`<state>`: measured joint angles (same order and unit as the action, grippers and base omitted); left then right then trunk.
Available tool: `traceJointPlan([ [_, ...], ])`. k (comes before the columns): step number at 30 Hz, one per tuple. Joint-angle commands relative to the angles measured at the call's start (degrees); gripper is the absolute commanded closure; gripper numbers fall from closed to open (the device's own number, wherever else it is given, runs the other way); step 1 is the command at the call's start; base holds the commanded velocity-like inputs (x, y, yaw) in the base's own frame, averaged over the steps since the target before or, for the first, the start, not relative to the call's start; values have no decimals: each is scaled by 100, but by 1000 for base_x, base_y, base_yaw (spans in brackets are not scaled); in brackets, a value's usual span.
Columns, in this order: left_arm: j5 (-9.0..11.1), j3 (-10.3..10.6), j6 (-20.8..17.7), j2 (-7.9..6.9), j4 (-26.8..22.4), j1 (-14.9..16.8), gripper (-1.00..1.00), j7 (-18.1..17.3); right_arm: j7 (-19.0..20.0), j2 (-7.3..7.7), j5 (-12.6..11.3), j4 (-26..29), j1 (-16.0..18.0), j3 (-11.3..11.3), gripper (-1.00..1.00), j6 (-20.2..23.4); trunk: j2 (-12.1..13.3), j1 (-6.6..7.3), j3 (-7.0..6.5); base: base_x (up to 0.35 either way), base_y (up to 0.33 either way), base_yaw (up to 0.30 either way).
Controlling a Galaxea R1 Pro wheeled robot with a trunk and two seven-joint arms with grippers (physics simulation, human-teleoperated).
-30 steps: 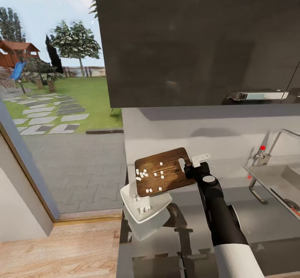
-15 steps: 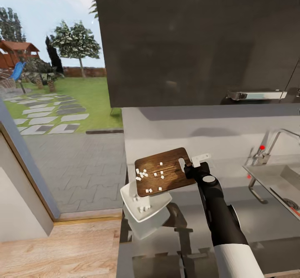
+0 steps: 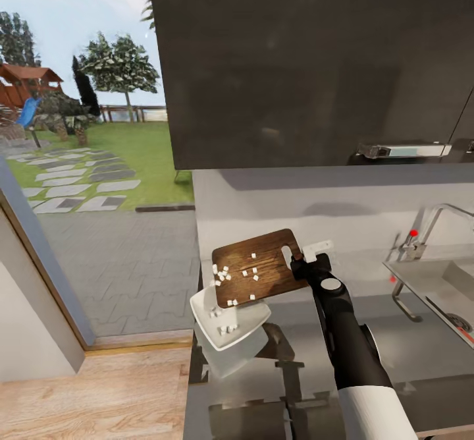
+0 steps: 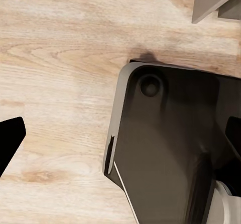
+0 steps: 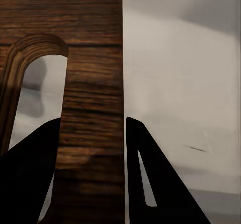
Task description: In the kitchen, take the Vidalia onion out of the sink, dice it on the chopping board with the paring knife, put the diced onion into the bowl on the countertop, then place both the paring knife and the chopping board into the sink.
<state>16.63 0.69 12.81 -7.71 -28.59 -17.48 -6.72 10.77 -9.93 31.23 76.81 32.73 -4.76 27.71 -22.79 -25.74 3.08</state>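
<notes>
Head view, and we go left to right: the white bowl (image 3: 229, 325) sits on the near left end of the grey tabletop (image 3: 421, 354), a few white onion cubes (image 3: 227, 329) already inside it. Just above it we hold the chopping board (image 3: 260, 267) tilted, low corner over the bowl, more diced onion (image 3: 225, 273) clinging to its face and a couple of pieces right at the lip. At the board's handle end sits our right pincer (image 3: 304, 263); the right wrist view shows its dark fingers (image 5: 30, 174) clenched on the strip of the board (image 5: 93, 108) beside the slot hole, one finger on either side of the wood. Far right, the sink (image 3: 434, 282) with its chrome tap (image 3: 431, 226) waits; we can't make out the knife from here. Our left pincer (image 4: 120, 148) points at wood flooring and the robot's own base, fingers at opposite edges of the left wrist view, so it reads as released and idle. We judge we're mid-pour: the next move calls for a steeper tilt, keeping that low corner over the bowl so the cubes don't skip onto the tabletop.
</notes>
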Motion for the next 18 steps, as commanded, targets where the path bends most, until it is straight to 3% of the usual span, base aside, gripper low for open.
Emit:
traceJointPlan([
  [1, 60, 8, 3, -3, -6, -1, -100, -31, 51, -7, 59, 9, 5, -14, 100, 10, -13, -4, 12, 0, 0, 0],
  [18, 60, 10, 3, -3, -6, -1, -100, -31, 41, -7, 59, 6, 5, -16, 100, -2, -13, -4, 12, 0, 0, 0],
])
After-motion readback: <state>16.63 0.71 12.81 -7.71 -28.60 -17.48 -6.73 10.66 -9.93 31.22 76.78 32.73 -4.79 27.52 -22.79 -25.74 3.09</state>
